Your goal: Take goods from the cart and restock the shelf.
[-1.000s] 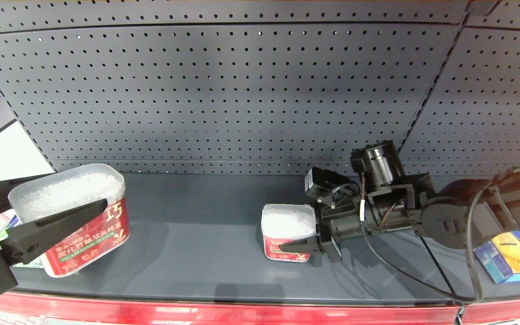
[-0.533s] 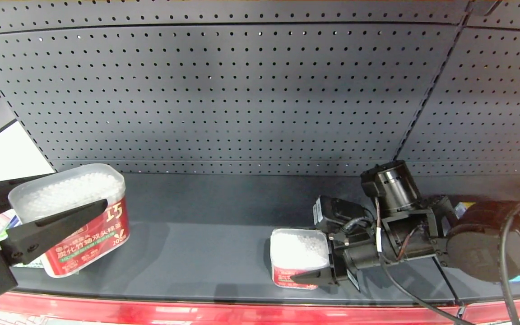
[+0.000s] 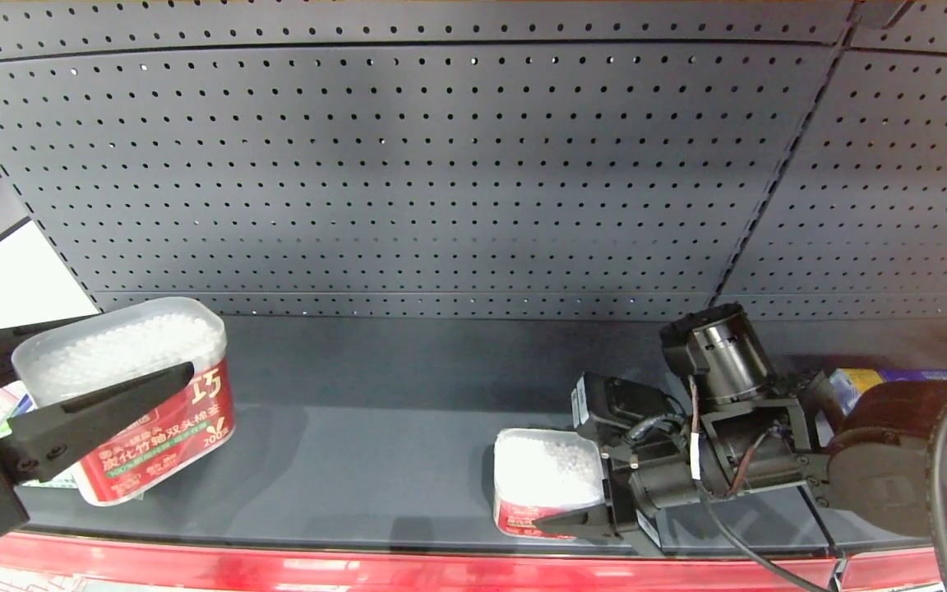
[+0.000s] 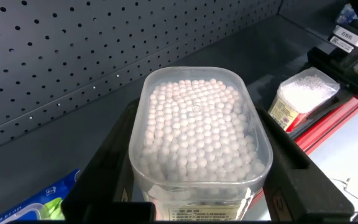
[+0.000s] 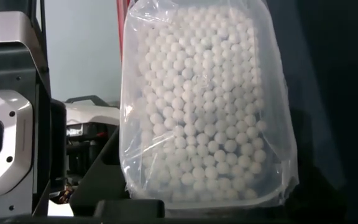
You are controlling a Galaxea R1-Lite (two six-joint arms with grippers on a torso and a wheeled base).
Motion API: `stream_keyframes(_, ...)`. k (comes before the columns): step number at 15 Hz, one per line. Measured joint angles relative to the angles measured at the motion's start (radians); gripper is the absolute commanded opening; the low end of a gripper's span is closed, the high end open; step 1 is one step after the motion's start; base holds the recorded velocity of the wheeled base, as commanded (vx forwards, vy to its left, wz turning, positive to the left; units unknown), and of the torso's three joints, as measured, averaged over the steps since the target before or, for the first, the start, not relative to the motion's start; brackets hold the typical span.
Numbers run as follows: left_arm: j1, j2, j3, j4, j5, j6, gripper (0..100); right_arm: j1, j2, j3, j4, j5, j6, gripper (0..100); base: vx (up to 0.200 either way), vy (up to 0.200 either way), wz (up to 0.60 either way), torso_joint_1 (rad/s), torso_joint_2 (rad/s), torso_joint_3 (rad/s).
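- Sliding toward the red front edge of the shelf, the right gripper carries the small box of cotton swabs with it. A second ago the box sat well back from that edge. Now it is just behind it.
- The right jaws stay pinched on the small box, one on each side. I cannot tell whether the box rests on the shelf or hangs just above it.
- The left gripper has not moved. Its jaws clamp the large tub of cotton swabs, which sits near the red edge at its left end.
- A blue and yellow packet lies farther back from the red edge, past the right arm.
- My reading is that the small box is being brought forward to face the front of the shelf, so this placement is nearly done but the box is not yet let go.
- The large tub is not yet set down, so that part of the restocking is still to do.
- With the box this close to the red edge, a rough release could tip it off the front.
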Motion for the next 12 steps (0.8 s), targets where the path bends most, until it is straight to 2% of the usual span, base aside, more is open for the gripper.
stream_keyframes(6, 0.000, -0.001, 0.000, 0.000, -0.001, 0.000, 0, 0.011, -0.004, 0.014, 0.001, -0.001, 0.004, 0, 0.000, 0.000, 0.00, 0.000, 0.00, 0.000)
stream_keyframes(7, 0.000, -0.001, 0.000, 0.000, -0.001, 0.000, 0, 0.010, -0.004, 0.014, 0.002, -0.001, 0.005, 100, 0.000, 0.000, 0.00, 0.000, 0.00, 0.000)
stream_keyframes(12, 0.000, -0.002, 0.000, 0.000, -0.001, 0.000, 0, -0.002, -0.022, 0.017, 0.001, -0.003, 0.025, 100, 0.000, 0.000, 0.00, 0.000, 0.00, 0.000)
